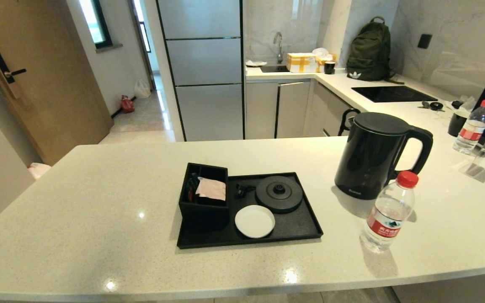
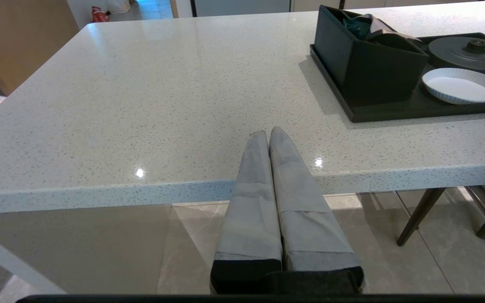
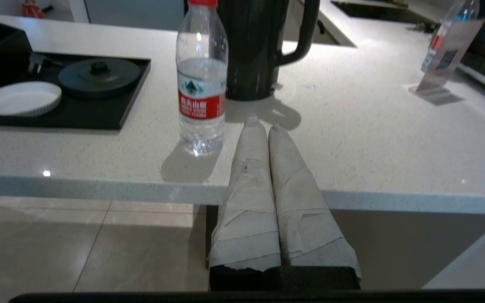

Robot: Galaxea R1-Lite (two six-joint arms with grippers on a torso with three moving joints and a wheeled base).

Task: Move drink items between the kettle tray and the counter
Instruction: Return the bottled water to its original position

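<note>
The black kettle (image 1: 373,153) (image 3: 253,46) stands on the cream counter (image 1: 78,202), right of the black tray (image 1: 293,229). A clear bottle (image 1: 387,212) (image 3: 201,80) with red cap and label stands on the counter in front of the kettle. The tray carries the round kettle base (image 1: 279,193), a white coaster (image 1: 254,221) and a black sachet box (image 1: 203,198). Neither arm shows in the head view. My left gripper (image 2: 267,132) is shut and empty at the counter's near edge, left of the tray (image 2: 394,113). My right gripper (image 3: 261,122) is shut and empty, just right of the bottle.
A second red-capped bottle (image 1: 473,126) and a clear sign stand (image 1: 480,162) sit at the far right beside a dark appliance. Behind lie a cooktop (image 1: 390,93), a green backpack (image 1: 369,50) and a sink corner with boxes.
</note>
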